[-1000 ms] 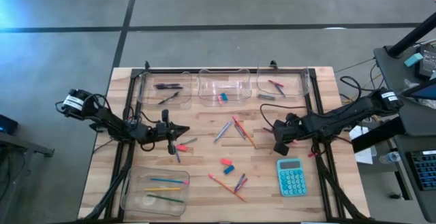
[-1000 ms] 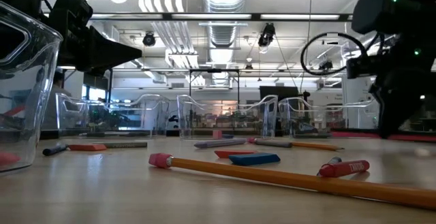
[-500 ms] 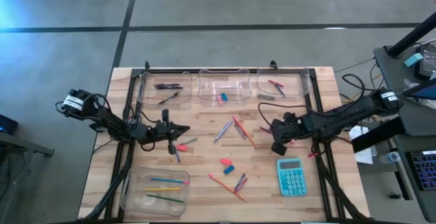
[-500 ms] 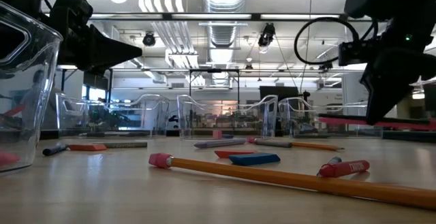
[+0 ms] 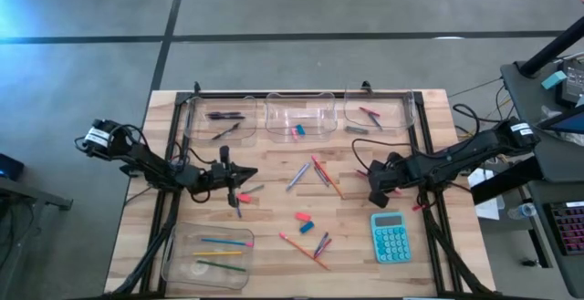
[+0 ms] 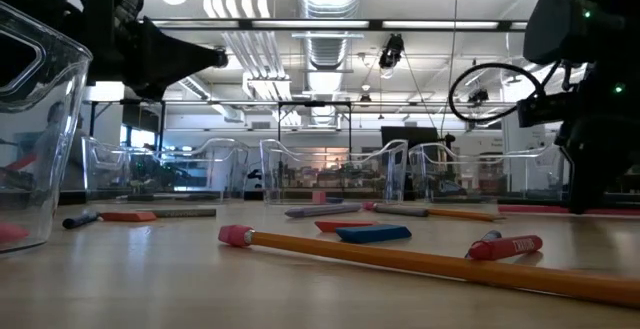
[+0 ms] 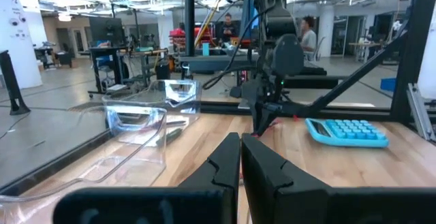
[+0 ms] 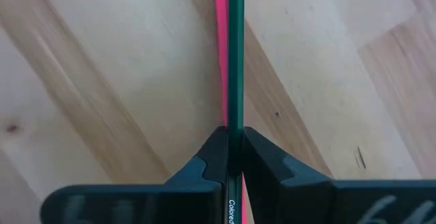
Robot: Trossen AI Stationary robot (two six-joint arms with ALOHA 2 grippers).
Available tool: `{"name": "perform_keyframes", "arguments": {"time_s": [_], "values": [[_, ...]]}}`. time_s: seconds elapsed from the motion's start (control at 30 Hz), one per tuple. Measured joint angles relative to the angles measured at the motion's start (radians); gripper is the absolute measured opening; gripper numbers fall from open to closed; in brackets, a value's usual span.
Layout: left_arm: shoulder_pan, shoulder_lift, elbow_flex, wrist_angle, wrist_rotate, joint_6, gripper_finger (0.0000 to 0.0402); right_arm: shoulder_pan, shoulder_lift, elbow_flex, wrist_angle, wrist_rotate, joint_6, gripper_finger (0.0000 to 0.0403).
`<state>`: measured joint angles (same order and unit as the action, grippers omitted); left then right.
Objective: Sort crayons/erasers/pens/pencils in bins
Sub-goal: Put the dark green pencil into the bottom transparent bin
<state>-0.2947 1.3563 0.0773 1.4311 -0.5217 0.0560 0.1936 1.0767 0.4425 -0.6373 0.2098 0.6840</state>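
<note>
1. Right gripper (image 5: pixel 375 196) is hanging low over the right half of the wooden tabletop (image 5: pixel 274 222), just beyond the teal calculator (image 5: pixel 391 237), with its fingers (image 8: pixel 208 164) pressed together on a long thin dark-green coloured pencil (image 8: pixel 236 54); the right wrist view is showing the stick running out between the pads, with a pink line (image 8: pixel 221 47) showing alongside it, and I cannot tell whether that is a second stick.
2. Left gripper (image 5: pixel 239 195) is waiting over the left half, fingers pressed together and seemingly holding nothing, close to a small red stub (image 5: pixel 244 197) lying on the wood.
3. Pencils already sorted are lying in the clear plastic rectangular bin (image 5: pixel 208 256) at the near left corner, so the held one is probably heading there, well apart from where it is now.
4. Handling looks easy: such a pencil is light and stiff, but smooth and round, so it may be swivelling or slipping in a narrow pinch; a hold nearer the middle would be keeping it level.
5. Loose sticks (image 5: pixel 316 172) and a pink and a blue eraser block (image 5: pixel 304 216) are lying across the middle, still awaiting sorting.
6. Three more clear bins (image 5: pixel 297 118) are sitting along the far edge.
</note>
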Motion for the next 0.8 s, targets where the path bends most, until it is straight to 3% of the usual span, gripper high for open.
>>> {"name": "perform_keyframes", "arguments": {"time_s": [0.57, 0.8], "values": [[0.0, 0.0, 0.052, -0.011, 0.0, -0.001, 0.0, 0.0, -0.001, -0.006, 0.008, -0.025, 0.012, 0.0084], [0.0, 0.0, 0.052, -0.034, -0.001, -0.001, 0.0, 0.0, -0.001, 0.009, -0.01, -0.045, 0.012, 0.0088]]}}
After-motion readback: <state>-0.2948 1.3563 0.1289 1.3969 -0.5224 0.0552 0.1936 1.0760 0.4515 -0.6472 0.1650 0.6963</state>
